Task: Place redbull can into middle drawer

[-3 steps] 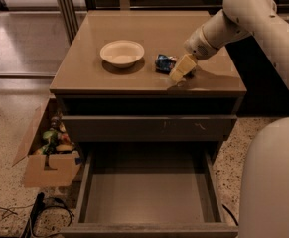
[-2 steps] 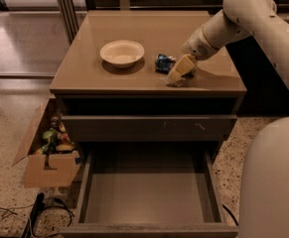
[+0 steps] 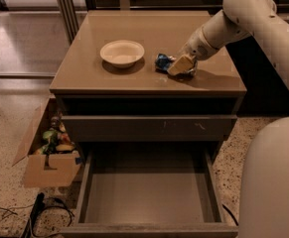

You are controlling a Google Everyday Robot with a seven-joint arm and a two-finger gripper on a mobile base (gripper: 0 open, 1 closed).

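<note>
The redbull can (image 3: 162, 61), blue and silver and dented, lies on the cabinet top (image 3: 134, 33) to the right of the white bowl (image 3: 122, 52). My gripper (image 3: 180, 65) is low over the top, right against the can's right side. The arm (image 3: 233, 19) reaches in from the upper right. A drawer (image 3: 149, 192) is pulled out at the bottom of the view, and its flat bottom is bare. Above it is a shut drawer front with pale scuff marks (image 3: 149, 128).
A cardboard box (image 3: 47, 152) with several small items stands on the floor left of the cabinet. Black cables (image 3: 39, 212) lie on the floor below it. My own pale body (image 3: 275, 182) fills the lower right.
My gripper has edged slightly farther back on the top, staying against the can. The can, the bowl and the drawer have not moved.
</note>
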